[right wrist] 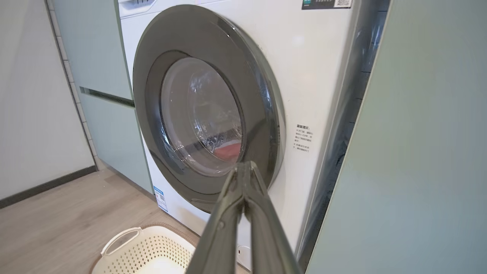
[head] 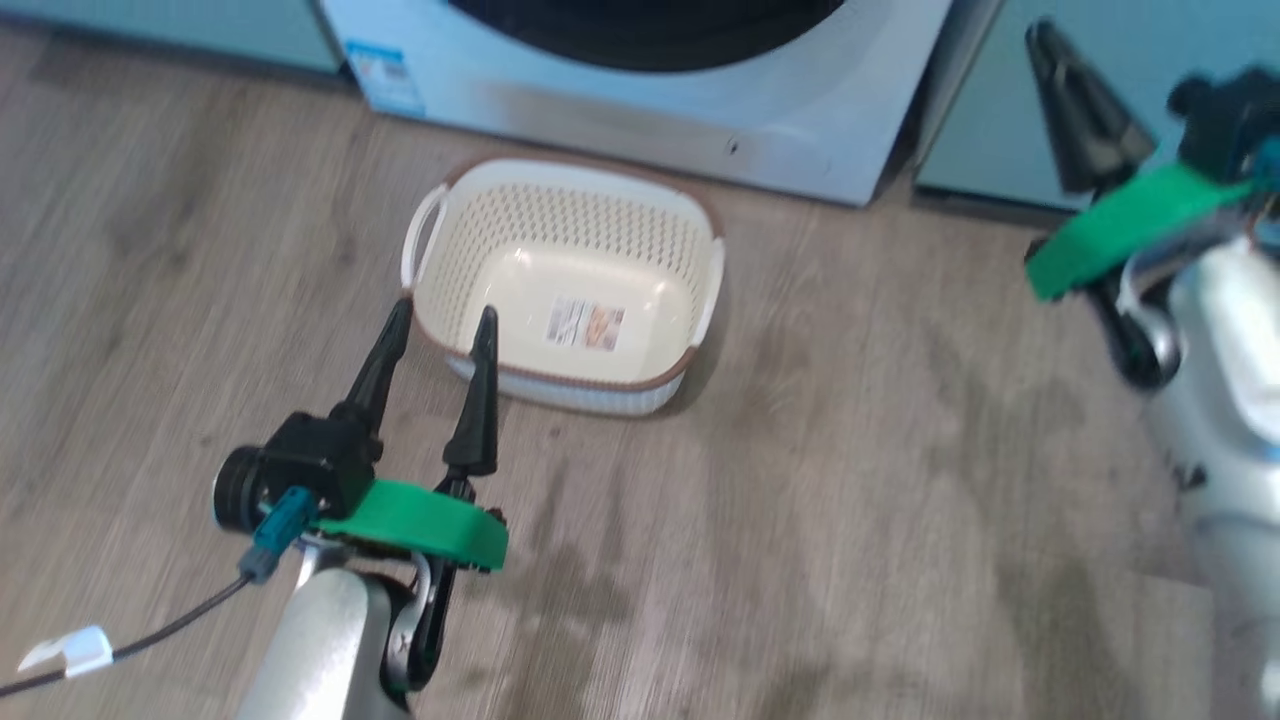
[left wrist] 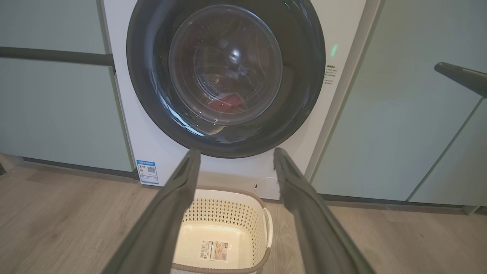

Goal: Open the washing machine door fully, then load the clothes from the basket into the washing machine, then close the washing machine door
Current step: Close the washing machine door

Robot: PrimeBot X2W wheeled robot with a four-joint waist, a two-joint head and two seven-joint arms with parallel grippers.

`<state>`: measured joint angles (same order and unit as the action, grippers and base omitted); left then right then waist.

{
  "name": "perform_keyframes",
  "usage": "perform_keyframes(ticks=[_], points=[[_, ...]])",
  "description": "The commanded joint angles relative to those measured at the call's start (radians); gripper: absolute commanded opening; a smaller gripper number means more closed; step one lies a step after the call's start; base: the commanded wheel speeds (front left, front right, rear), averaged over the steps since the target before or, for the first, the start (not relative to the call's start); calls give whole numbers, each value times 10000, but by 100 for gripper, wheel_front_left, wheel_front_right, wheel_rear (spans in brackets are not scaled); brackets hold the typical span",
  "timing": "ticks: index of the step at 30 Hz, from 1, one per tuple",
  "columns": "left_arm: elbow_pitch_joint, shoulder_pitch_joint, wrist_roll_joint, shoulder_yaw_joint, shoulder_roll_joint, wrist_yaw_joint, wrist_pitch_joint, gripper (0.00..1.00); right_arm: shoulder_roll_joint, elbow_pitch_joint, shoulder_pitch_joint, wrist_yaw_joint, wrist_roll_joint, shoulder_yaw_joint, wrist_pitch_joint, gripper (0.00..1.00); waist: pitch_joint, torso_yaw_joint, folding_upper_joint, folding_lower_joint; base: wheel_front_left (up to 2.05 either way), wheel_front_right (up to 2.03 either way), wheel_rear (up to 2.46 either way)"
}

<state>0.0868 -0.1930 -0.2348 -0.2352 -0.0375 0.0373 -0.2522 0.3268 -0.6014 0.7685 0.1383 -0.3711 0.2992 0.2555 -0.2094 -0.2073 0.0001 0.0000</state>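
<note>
My left end effector (head: 443,312) hangs released over the empty basket (head: 580,166); right end effector (right wrist: 243,165) clenched empty, probably a pusher for the shut washing machine door (right wrist: 152,95).

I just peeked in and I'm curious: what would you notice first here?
The big round black door with its glass middle, closed on the white washer, with red clothes showing behind the glass. On the wood floor in front sits an empty cream basket, with the open left gripper hovering over its near rim.
</note>
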Motion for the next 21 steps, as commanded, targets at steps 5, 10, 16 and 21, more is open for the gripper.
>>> perform_keyframes(ticks=[5,10,16,21], points=[[-201,136,116,508,-127,-2,-95,100,-738,1500,-1671,-76,63,-930,62,0,862,670,-1,0,0,0,0],[44,344,-22,566,-127,62,-95,100,-1480,2277,-3351,-76,362,-2075,62,0,1159,834,-1,0,0,0,0],[208,573,-353,832,-127,372,-95,100,-2033,3029,-4474,-76,578,-2688,62,0,1304,957,-1,0,0,0,0],[186,828,-311,1056,-127,480,-95,100,-2422,3686,-5420,-76,982,-3105,62,0,1404,1094,-1,0,0,0,0]])
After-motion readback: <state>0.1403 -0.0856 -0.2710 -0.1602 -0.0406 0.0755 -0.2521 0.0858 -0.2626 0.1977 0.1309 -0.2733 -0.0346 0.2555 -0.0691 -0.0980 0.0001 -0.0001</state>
